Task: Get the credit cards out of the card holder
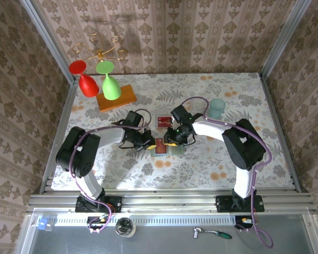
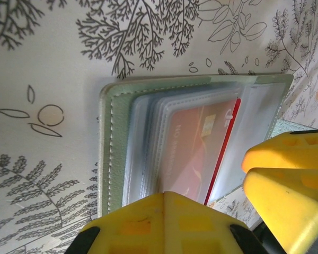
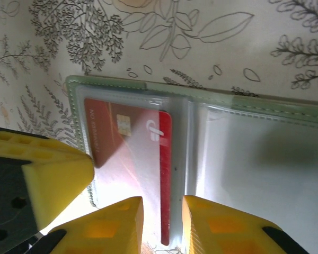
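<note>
The pale green card holder (image 1: 169,148) lies open on the flowered table between both arms. A red credit card (image 2: 196,143) sits in its clear sleeves (image 3: 127,143). My left gripper (image 2: 175,198) is shut, its tips resting at the holder's left edge (image 1: 150,145) over the sleeves. My right gripper (image 3: 162,217) is open a little, one finger on each side of the red card's right strip, near the fold of the holder (image 3: 254,159). Another red card (image 1: 162,120) lies flat on the table just behind the holder.
A translucent teal cup (image 1: 217,108) stands behind the right arm. At the back left, a red glass (image 1: 85,79) and a green glass (image 1: 109,82) hang upside down from a gold rack above an orange wooden block (image 1: 122,98). Metal rails edge the table.
</note>
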You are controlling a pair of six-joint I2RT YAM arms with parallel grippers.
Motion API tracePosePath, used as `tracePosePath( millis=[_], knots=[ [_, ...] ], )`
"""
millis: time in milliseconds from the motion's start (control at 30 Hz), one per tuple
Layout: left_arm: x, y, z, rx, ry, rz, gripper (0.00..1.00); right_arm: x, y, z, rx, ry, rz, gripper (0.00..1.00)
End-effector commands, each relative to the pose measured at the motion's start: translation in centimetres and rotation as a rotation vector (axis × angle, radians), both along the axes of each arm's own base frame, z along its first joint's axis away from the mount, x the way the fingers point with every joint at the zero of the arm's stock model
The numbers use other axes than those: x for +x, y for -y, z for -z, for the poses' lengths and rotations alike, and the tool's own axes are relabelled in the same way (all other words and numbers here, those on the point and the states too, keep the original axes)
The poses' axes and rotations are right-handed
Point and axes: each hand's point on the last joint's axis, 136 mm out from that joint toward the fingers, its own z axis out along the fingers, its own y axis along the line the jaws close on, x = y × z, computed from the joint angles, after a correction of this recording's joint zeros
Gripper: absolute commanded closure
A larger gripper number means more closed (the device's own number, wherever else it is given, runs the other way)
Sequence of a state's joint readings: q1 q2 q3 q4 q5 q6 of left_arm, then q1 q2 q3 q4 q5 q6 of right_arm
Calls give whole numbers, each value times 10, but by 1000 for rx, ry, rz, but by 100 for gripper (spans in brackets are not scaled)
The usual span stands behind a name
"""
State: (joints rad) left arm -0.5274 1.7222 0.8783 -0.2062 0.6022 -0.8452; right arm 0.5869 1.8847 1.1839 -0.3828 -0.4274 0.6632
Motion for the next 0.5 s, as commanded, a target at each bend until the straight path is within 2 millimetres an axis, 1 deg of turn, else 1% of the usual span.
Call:
tracePosePath(
  millis=[0, 467],
  knots=[
    [4, -2, 1, 12, -3, 6, 93, 3, -12, -1, 32, -12, -5, 72],
    [3, -4, 5, 21, -15, 4, 95, 5, -20, 1, 60, -23, -15, 74]
  ],
)
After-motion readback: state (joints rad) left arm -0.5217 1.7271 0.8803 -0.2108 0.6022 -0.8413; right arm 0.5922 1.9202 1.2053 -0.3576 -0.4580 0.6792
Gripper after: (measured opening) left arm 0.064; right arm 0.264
